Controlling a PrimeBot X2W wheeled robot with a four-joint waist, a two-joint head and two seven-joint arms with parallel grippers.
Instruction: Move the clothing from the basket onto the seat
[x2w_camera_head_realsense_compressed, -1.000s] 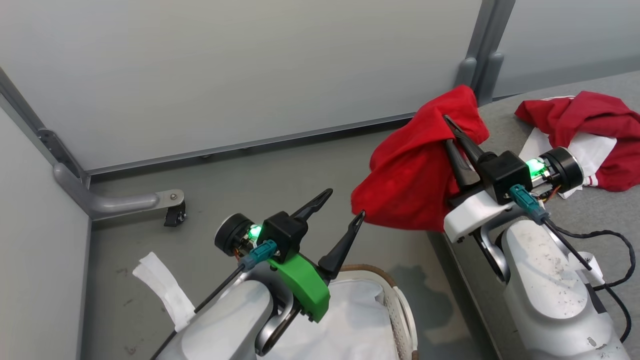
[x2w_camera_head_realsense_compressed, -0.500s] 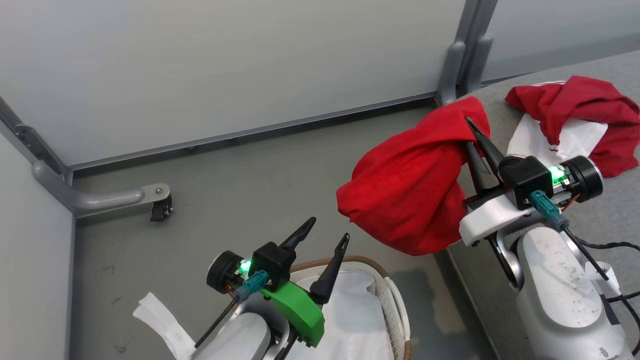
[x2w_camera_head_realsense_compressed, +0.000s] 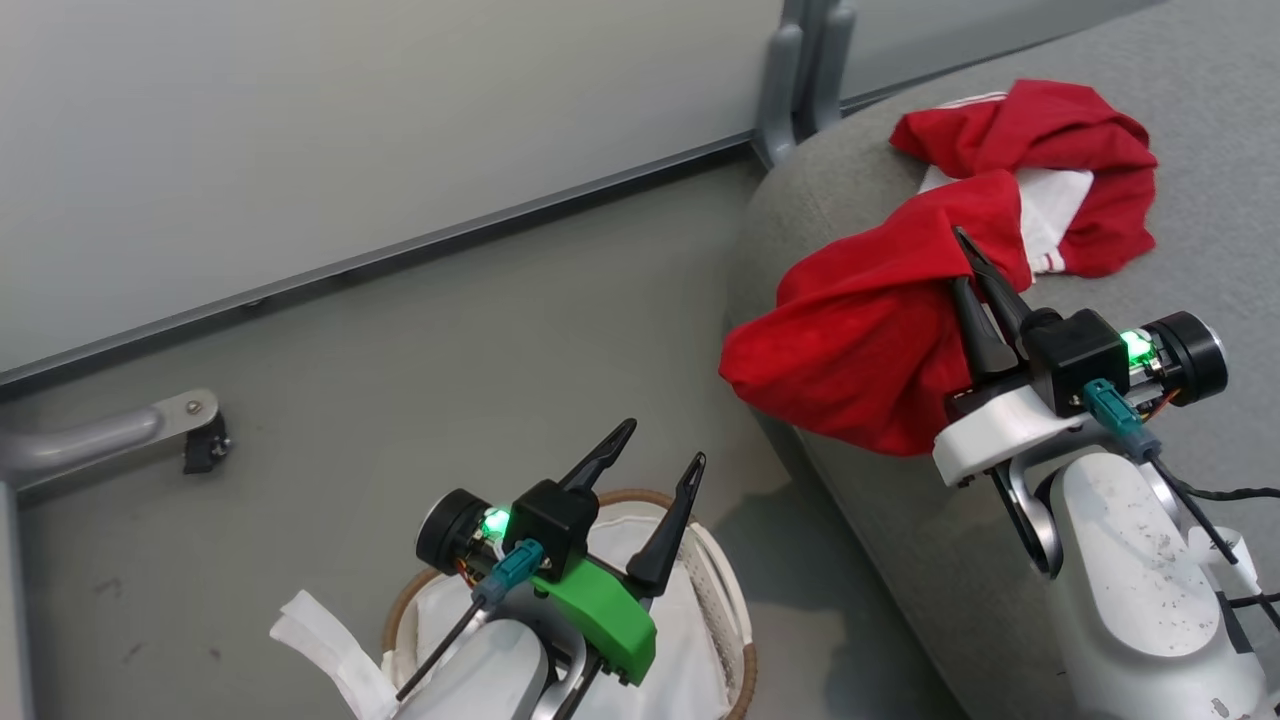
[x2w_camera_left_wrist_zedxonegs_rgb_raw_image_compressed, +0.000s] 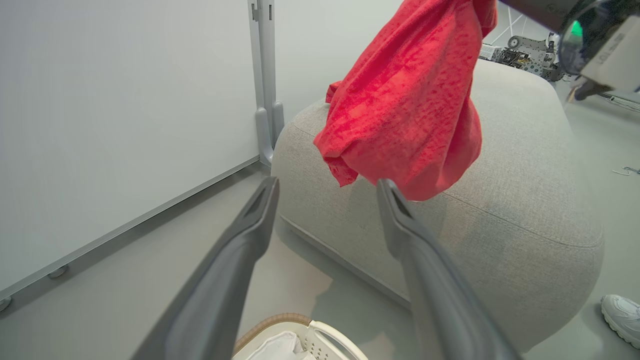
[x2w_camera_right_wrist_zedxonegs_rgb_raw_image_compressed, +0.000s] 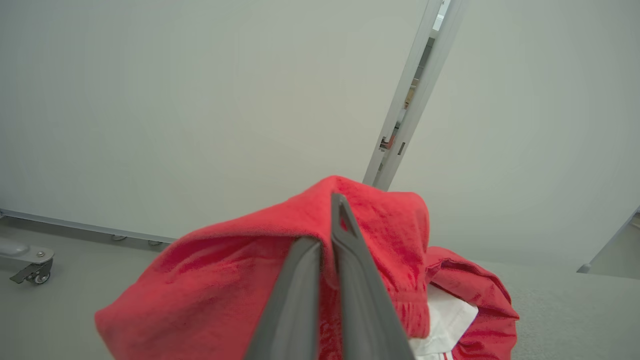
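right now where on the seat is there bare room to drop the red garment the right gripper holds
Bare: the seat right of the jersey out to the picture's edge, and its rounded corner between the jersey and the wall post. Crowded: the middle, where the jersey lies and the plain red garment hangs from the shut right gripper.

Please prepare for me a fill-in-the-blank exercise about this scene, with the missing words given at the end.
1. The right hand is shut on the plain ____ garment.
2. The left hand, above the basket, is ____.
3. The jersey with ____ sleeves lies on the grey seat.
Missing words: red; open; white.
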